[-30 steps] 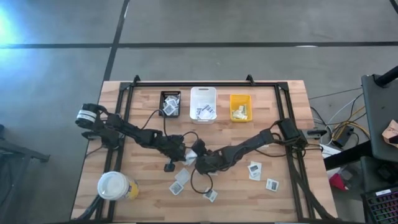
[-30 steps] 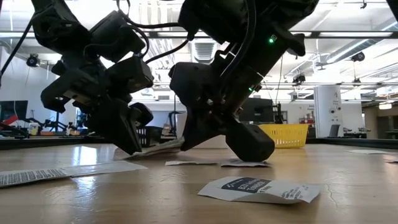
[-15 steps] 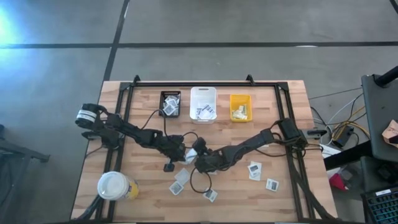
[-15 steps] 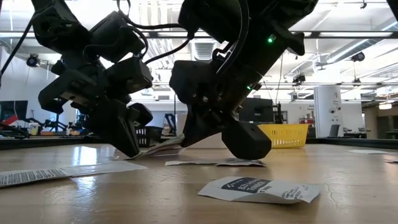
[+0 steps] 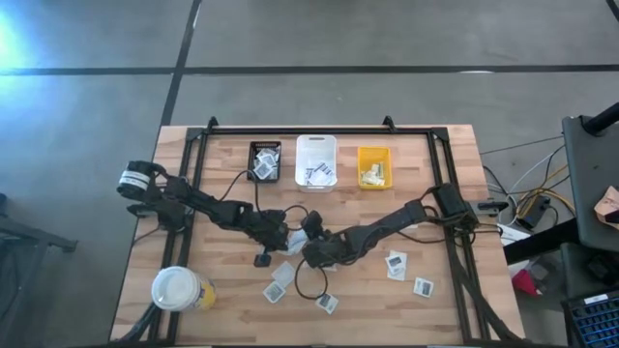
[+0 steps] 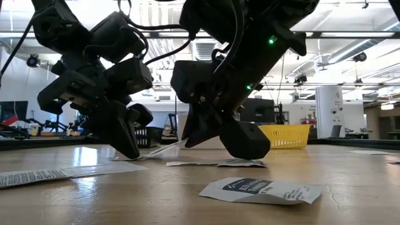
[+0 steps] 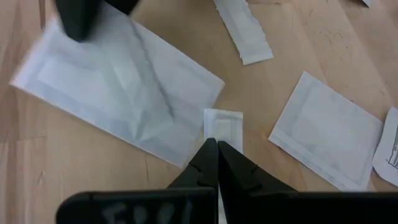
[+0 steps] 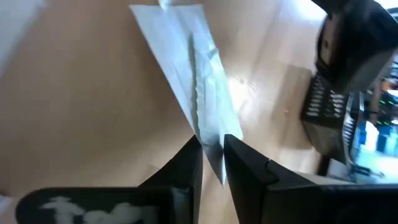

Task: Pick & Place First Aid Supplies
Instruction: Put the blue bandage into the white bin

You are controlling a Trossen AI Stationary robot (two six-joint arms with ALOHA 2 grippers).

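Both tools mid-bench on one white packet; task partly done.
High: bins (image 5: 316, 161) part filled, loose packets (image 5: 404, 271) beside tools. Low: packet (image 6: 159, 149) lifted between tools. L wrist: left tool (image 7: 217, 155) closed on packet edge. R wrist: right tool (image 8: 211, 149) narrow, packet corner between fingers.

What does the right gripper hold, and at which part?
The right gripper has one corner of the flat white paper packet between its slightly parted fingers; whether it truly grips the packet cannot be told.

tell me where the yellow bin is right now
In the high view, the yellow bin sits at the table's far edge, rightmost of three, beside the white bin.
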